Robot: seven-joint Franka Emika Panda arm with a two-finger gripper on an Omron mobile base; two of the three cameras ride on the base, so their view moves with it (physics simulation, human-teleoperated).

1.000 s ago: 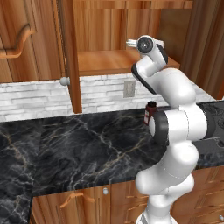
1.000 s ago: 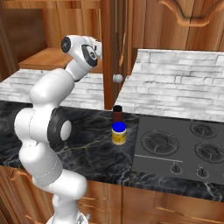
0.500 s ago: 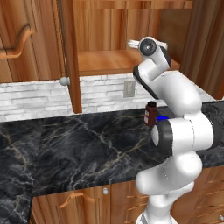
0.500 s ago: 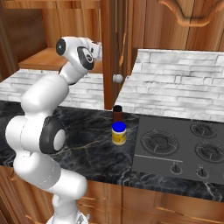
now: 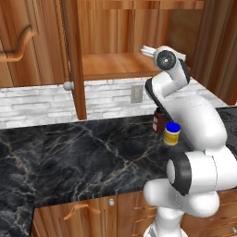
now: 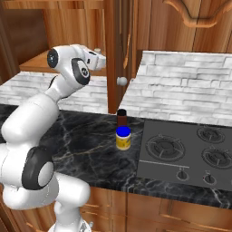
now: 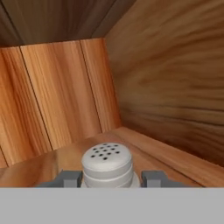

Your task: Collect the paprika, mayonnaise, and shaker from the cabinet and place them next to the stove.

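Note:
The small pale grey shaker [image 7: 107, 164] with a perforated rounded top is lifted off the plank shelf of the cabinet [image 5: 111, 65]. My gripper [image 7: 111, 178] is shut on it, one finger pressed to each side. Seen from the base, the gripper [image 5: 145, 49] reaches into the cabinet's right end over the shelf. On the black marble counter below, the dark paprika [image 5: 158, 121] stands upright. The blue-lidded mayonnaise [image 5: 172, 133] sits just in front of it. Both stand a little left of the stove [image 6: 186, 152], the paprika [image 6: 121, 118] behind the mayonnaise [image 6: 123, 138].
The cabinet's open door [image 5: 74, 55] juts out edge-on left of the hand, with its silver knob [image 5: 68, 86] at counter-splash height. The cabinet's side wall [image 7: 175, 87] and back wall [image 7: 57, 96] close in around the shaker. A white brick backsplash [image 6: 181, 86] runs behind the counter.
The arm's lower links have folded down and back while the hand draws back from the shelf with the shaker. The jaws have closed a touch more on the shaker.

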